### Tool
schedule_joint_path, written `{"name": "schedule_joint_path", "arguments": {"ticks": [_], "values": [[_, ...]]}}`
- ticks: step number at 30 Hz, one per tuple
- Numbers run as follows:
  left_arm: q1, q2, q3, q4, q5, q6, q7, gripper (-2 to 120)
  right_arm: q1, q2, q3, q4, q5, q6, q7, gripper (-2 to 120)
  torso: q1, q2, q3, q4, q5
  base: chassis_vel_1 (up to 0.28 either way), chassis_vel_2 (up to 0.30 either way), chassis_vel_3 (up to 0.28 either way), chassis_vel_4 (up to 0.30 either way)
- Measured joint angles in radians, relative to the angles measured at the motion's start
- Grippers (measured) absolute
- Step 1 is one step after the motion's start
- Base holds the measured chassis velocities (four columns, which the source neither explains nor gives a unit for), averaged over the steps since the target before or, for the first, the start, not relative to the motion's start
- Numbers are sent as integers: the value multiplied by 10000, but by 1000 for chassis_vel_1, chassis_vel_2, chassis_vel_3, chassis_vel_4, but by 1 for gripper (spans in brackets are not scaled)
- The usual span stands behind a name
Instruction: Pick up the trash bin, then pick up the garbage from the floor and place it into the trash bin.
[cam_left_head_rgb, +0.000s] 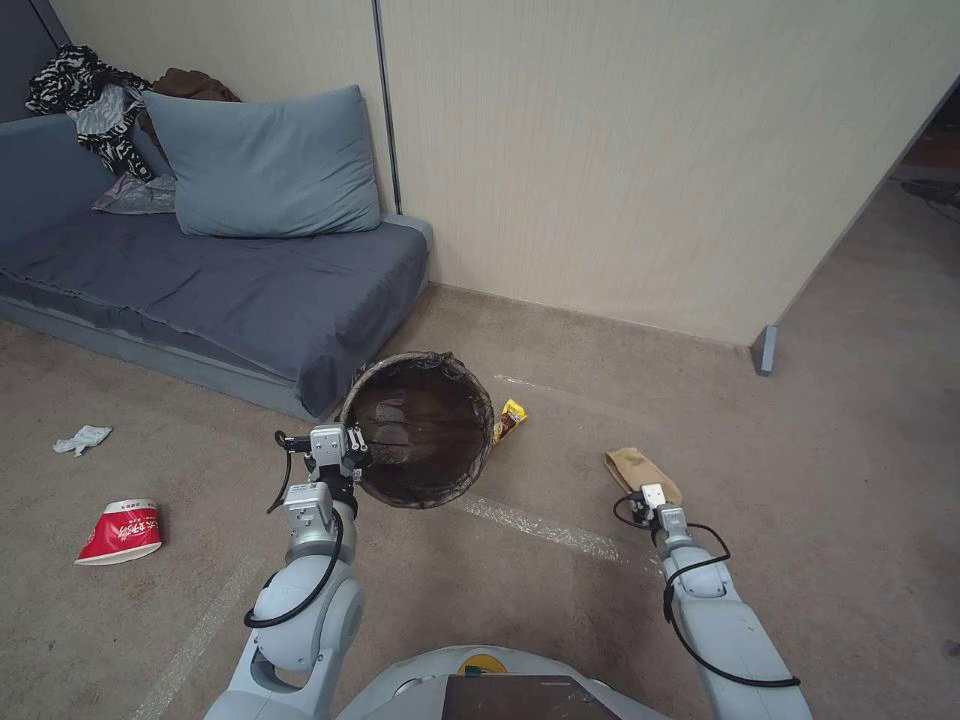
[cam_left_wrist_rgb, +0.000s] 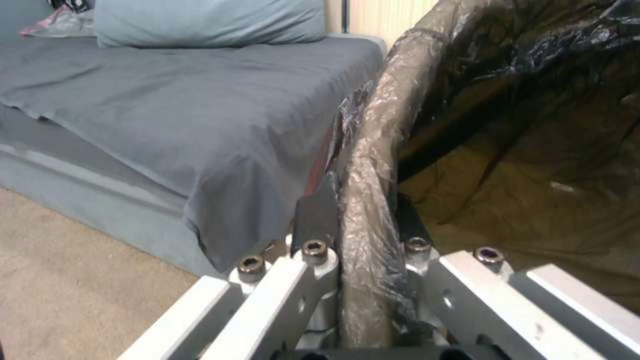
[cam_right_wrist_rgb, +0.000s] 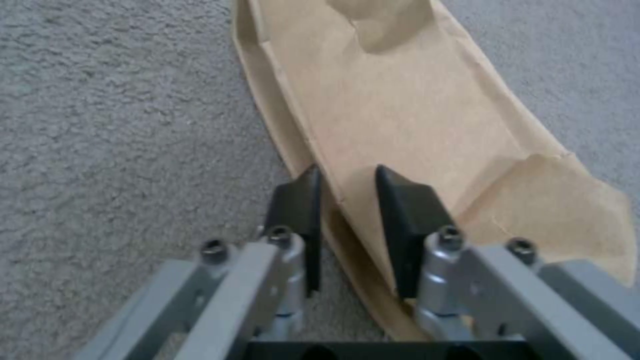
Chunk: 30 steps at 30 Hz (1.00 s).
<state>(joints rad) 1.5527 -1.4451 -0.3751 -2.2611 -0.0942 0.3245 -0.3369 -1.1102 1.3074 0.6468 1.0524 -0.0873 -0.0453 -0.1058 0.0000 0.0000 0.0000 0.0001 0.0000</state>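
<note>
Trash bin (cam_left_head_rgb: 425, 430) is held tilted off the carpet (cam_left_head_rgb: 820, 440) beside a grey sofa (cam_left_head_rgb: 250, 280), its bag-lined rim clamped by the left gripper (cam_left_wrist_rgb: 363, 225). Right gripper (cam_right_wrist_rgb: 347, 210) is lowered onto a tan paper bag (cam_right_wrist_rgb: 413, 100), whose edge is straddled by the jaws, not yet fully pinched. Nothing is visibly binned; a yellow wrapper (cam_left_head_rgb: 510, 420), red cup (cam_left_head_rgb: 120, 532) and tissue (cam_left_head_rgb: 82, 438) are left lying.

Bin and wrapper between claws; sofa (cam_left_head_rgb: 250, 290) beside bin (cam_left_head_rgb: 420, 430).
</note>
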Motion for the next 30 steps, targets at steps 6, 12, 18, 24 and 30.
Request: {"name": "schedule_joint_path", "arguments": {"ticks": [6,12,18,24,30], "values": [[-16,7,32,29,-3,0,-4,3,-35,16,11,39,1,76,10,0,0,0,0,-1,0,0,0,0,0],[-20,30,62,37,-3,0,-8,3,-96,-10,21,84,3,216,13,0,0,0,0,-1,0,0,0,0,0],[-22,35,76,18,-3,0,-8,3,-111,-6,23,99,3,334,20,0,0,0,0,-1,0,0,0,0,0],[-25,29,78,6,-3,1,-6,3,-111,-5,47,100,8,419,30,0,0,0,0,0,0,0,0,0,0],[-35,12,92,-5,-3,3,-4,3,-207,-8,77,325,45,544,140,0,0,0,0,0,0,0,0,0,0]]}}
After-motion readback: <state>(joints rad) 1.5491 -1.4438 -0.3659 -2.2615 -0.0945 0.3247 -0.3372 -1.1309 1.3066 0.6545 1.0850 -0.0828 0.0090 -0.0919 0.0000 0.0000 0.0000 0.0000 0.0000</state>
